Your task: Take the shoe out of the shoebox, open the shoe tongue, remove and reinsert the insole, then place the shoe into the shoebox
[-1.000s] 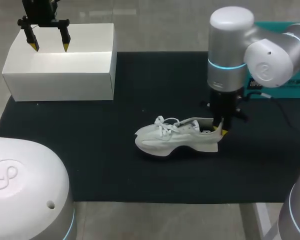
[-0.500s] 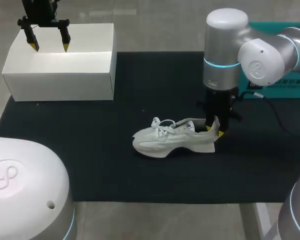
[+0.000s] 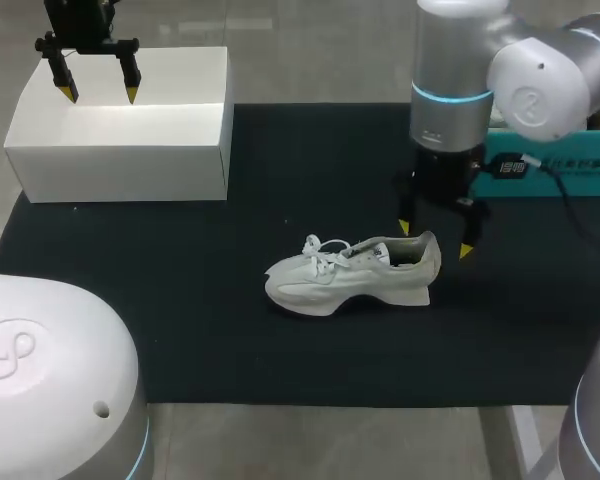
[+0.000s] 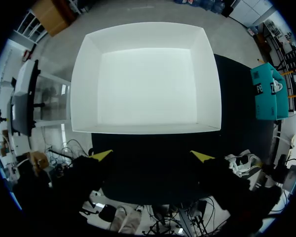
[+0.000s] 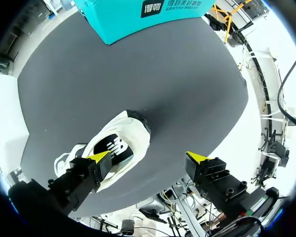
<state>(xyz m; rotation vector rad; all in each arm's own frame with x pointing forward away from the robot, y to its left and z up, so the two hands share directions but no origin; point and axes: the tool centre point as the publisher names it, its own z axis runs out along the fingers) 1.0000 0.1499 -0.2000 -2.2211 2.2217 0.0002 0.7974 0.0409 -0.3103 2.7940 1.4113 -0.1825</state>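
Our right hand [image 3: 435,238] open over the heel of the shoe [image 3: 340,280], dark insole [image 5: 114,147] plain only in its wrist view, left hand [image 3: 100,95] open above far-left shoebox [image 3: 120,150]

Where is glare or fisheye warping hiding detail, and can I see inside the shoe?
Left wrist view: the shoebox floor is glared flat white, its walls bowed by the lens. Right wrist view: the shoe opening reads dark; the mat edge curves. Head view: even light, faint shadow under the shoe.

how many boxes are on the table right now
2: an open, empty white cardboard shoebox at the far left of the black mat, and a teal box at the far right, partly hidden behind the right arm in the head view.
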